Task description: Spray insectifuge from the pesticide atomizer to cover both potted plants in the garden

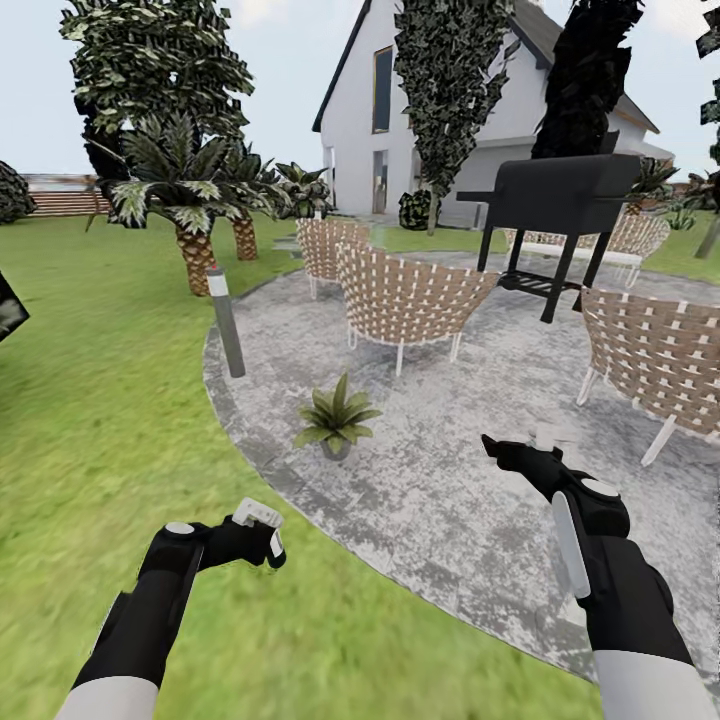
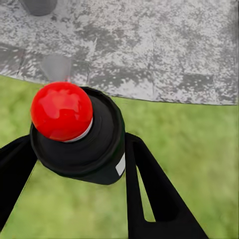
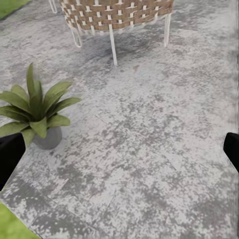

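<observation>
One pesticide atomizer (image 2: 82, 142), a dark bottle with a round red cap and a small white label, is being held between the fingers of the left gripper (image 1: 262, 530), which is closed around its body; in the head view the bottle is being carried low over the green lawn (image 1: 90, 420), just outside the curved edge of the grey mottled patio (image 1: 450, 500). One potted plant (image 1: 336, 416), a low rosette of pointed green leaves in a small grey pot, is being shown standing on the paving near that edge, ahead of the atomizer and well apart from it. The right gripper (image 1: 515, 455) is being held out over the patio with its fingers spread wide and nothing between them; in the right wrist view the same plant (image 3: 37, 112) is being seen to one side, with a woven chair (image 3: 117, 15) beyond. More woven chairs (image 1: 405, 300), a black grill (image 1: 560, 195), a short grey lamp post (image 1: 226, 322), palms and a white house are being seen further off. Judged from this, the bottle is being brought toward the plant for spraying. For good coverage, the nozzle is best pointed squarely at the rosette from close above, with the grip kept firm and the leaves swept from every side. A second plant cannot be picked out with certainty.
</observation>
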